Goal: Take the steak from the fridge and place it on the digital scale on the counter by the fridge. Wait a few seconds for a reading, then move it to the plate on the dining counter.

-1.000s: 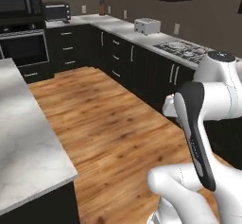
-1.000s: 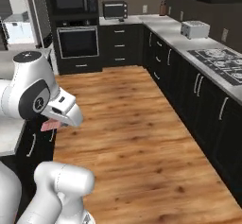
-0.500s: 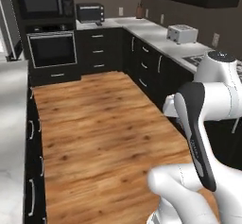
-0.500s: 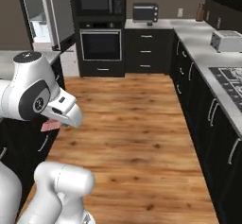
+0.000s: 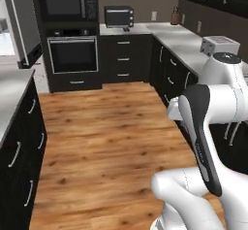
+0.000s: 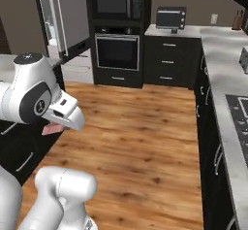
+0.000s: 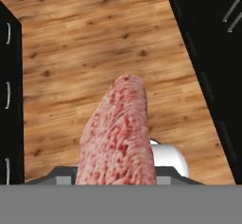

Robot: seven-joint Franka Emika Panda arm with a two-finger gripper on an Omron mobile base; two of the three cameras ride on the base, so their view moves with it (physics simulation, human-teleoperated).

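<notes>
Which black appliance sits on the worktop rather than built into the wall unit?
The toaster oven, standing on the corner worktop. The microwave and oven are stacked inside the tall cabinet column.

No text, label, brand, number or sign could be read anywhere in these views. The microwave [image 6: 118,4] at about 12 o'clock in the right base view had a plain dark front, and the toaster oven [image 6: 170,17] at about 1 o'clock bore no legible marking. The oven [image 5: 73,55] at roughly 11 o'clock in the left base view was equally blank.
</notes>
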